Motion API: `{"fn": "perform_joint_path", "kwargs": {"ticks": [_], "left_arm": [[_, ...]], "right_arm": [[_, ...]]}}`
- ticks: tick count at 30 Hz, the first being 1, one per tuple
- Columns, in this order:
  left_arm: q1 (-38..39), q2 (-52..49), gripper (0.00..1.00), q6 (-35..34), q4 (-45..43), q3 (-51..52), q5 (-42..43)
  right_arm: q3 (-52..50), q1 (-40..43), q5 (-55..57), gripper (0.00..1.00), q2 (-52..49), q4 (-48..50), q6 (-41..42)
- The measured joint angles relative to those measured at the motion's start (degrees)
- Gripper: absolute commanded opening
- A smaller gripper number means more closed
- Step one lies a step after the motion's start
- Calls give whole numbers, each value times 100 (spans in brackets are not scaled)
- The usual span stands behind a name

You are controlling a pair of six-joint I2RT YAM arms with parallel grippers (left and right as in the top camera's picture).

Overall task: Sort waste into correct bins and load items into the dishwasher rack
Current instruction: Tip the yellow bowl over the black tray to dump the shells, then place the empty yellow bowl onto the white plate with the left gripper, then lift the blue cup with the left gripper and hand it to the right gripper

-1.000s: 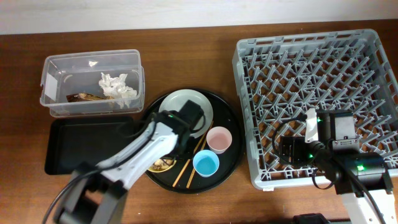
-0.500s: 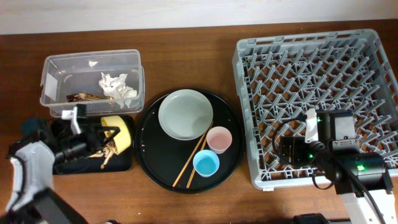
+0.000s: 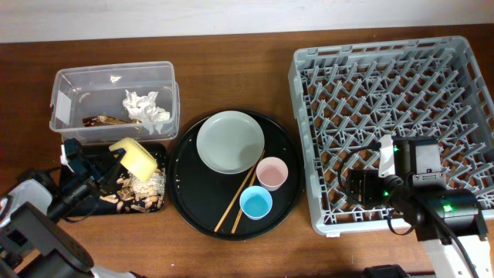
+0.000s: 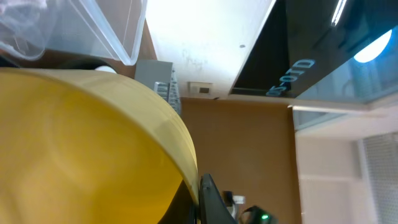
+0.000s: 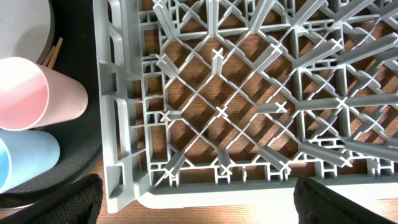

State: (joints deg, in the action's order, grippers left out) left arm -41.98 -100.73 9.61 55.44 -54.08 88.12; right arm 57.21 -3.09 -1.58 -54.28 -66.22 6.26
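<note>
My left gripper (image 3: 116,157) is shut on the small yellow bowl (image 3: 137,158) and holds it tipped on its side over the shallow black tray (image 3: 157,151). Tan-brown food scraps (image 3: 135,193) lie in that tray below the bowl. The bowl fills the lower left of the left wrist view (image 4: 81,143), with one finger against its rim (image 4: 208,202). The clear tub (image 3: 69,85) holds white napkins (image 3: 144,106) and a brown wrapper (image 3: 104,120). My right gripper (image 3: 360,187) is open and empty above the rack's front left corner (image 5: 124,180).
The round black tray (image 3: 197,208) holds the grey-green plate (image 3: 230,141), the pink cup (image 3: 272,172), the blue cup (image 3: 255,202) and the chopsticks (image 3: 235,199). The large grey dishwasher rack (image 3: 386,62) stands at the right with nothing in it.
My left arm carried the yellow bowl from the round tray to the black rectangular tray and tipped it. Scraps now lie in that tray. The right arm has not moved.
</note>
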Motion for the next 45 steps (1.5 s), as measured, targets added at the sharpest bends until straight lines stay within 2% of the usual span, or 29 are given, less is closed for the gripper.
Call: {"fn": "perform_joint_path", "kwargs": {"ticks": [1, 3, 4, 6, 10, 11, 12, 14, 16, 18, 21, 24, 26, 27, 28, 29, 31, 33, 35, 37, 41, 45], "left_arm": [[0, 0, 0, 157, -105, 0, -205], [-11, -2, 0, 214, -210, 0, -1152], [-11, -4, 0, 188, -138, 0, -1305], [13, -15, 0, 640, -63, 0, -540], [162, 105, 0, 1047, 323, 2, -387], [431, 496, 0, 1099, 352, 0, -479], [855, 1032, 0, 1058, 356, -42, -852], [1749, 1810, 0, 643, 109, -282, -2162], [3064, 2144, 0, -31, -621, -396, -3602], [4151, 2133, 0, -522, -1694, -385, -4717], [5672, 1939, 0, -793, -2940, -393, -6332], [6638, 1056, 0, -861, -3799, -407, -7064], [6763, 542, 16, -866, -4046, -411, -7195], [6808, 378, 28, -874, -4002, -411, -7230], [6822, 372, 48, -920, -4004, -411, -7237], [6822, 374, 60, -931, -3958, -411, -7243], [6822, 374, 66, -922, -3650, -422, -7281], [6828, 584, 68, -925, -2841, -470, -7694], [6828, 1517, 69, -925, -2166, -516, -8268], [6828, 2199, 69, -1097, -1620, -592, -8583], [6828, 2251, 69, -1333, -1556, -592, -8671], [6828, 2251, 70, -1379, -1552, -592, -8673]], "right_arm": [[0, 0, 0, 99, 0, -2, -7], [0, 0, 0, 99, 0, 0, 0], [0, 0, 0, 99, 0, -2, -4], [0, 0, 0, 99, 0, 0, -4], [0, -2, 0, 99, 0, 0, 0], [0, 0, 0, 99, 0, -2, 0], [0, 0, 0, 99, 0, -2, -2], [0, -2, 0, 99, 0, -4, -2], [0, 0, 0, 99, 0, 4, -2], [0, 0, 0, 99, 0, -20, -4], [0, 0, 0, 99, 0, -17, -2], [0, 0, 0, 99, 0, -2, -2], [0, 0, 0, 99, 0, -4, 0], [0, 0, 0, 99, 0, -2, 0], [0, 0, 0, 99, 0, -4, 4], [0, 0, 0, 99, 0, -4, -2], [0, -2, 0, 99, 0, -33, 0], [0, 0, -157, 98, 0, -50, -4], [2, -2, -1001, 99, -4, -72, 151], [0, -2, -1294, 99, 0, -109, 935], [2, -7, 579, 99, 0, -302, 1478], [0, -7, 1556, 99, -9, -409, 1499]]}}
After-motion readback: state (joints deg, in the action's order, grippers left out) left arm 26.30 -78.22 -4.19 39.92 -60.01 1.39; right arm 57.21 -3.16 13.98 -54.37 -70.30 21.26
